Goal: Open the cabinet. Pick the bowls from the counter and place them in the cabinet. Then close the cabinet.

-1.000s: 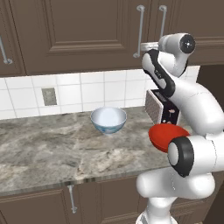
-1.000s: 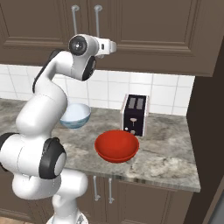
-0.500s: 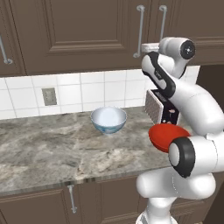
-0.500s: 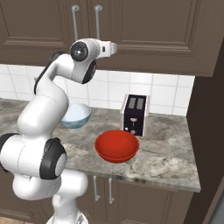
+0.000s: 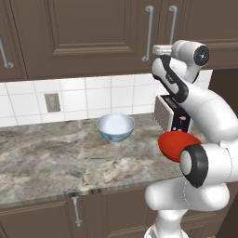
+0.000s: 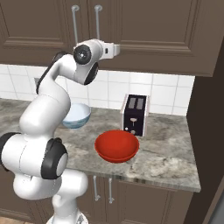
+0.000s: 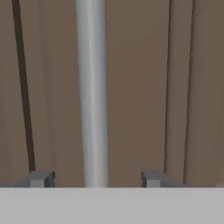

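The dark brown wall cabinet (image 5: 93, 37) (image 6: 153, 26) has both doors shut. My gripper (image 7: 96, 178) is up against it, open, with a vertical silver bar handle (image 7: 92, 87) standing between its fingertips (image 7: 41, 178), a gap on each side. The hand (image 5: 158, 48) (image 6: 114, 49) reaches toward the handles (image 5: 148, 32) (image 6: 97, 22). The white bowl with blue pattern (image 5: 115, 128) (image 6: 76, 114) sits on the counter (image 5: 46, 158) (image 6: 166, 153) near the tiled wall. The red bowl (image 5: 174, 142) (image 6: 117, 145) rests nearer the front edge, partly behind my arm in the left base view.
A black and silver toaster (image 5: 169, 114) (image 6: 134, 114) stands on the counter just behind the red bowl. A wall outlet (image 5: 52, 102) is set in the white tiles. Low brown cabinets with short handles (image 5: 74, 211) (image 6: 94, 188) run under the counter.
The wrist has shifted slightly to the right and a little lower in front of the cabinet doors. Both bowls and the toaster have stayed put.
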Available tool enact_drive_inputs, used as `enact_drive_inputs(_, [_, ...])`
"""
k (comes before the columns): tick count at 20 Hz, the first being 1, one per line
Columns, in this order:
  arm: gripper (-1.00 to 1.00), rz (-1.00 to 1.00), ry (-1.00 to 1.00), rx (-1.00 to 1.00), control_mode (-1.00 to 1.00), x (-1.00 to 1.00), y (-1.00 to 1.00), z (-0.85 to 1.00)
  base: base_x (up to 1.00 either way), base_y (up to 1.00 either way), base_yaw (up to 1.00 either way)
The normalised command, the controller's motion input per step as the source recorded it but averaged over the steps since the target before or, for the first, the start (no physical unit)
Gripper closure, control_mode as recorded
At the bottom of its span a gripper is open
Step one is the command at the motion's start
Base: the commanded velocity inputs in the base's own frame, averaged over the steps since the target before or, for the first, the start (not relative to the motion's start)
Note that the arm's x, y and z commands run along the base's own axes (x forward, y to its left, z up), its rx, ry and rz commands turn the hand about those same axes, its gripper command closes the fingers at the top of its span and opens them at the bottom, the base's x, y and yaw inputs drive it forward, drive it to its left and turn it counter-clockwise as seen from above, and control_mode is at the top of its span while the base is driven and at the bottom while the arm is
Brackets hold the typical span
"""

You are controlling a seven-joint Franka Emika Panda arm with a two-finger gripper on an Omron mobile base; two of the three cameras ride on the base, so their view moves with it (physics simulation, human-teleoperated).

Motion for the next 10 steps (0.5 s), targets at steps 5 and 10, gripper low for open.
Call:
enact_drive_inputs(5, [1.00,-0.15,0.00,0.15,-1.00,0.21,-1.00,-0.01,0.00,0.00,0.00])
enact_drive_inputs(10, [1.00,-0.21,0.06,0.15,-1.00,0.00,-1.00,-0.19,0.00,0.00,0.00])
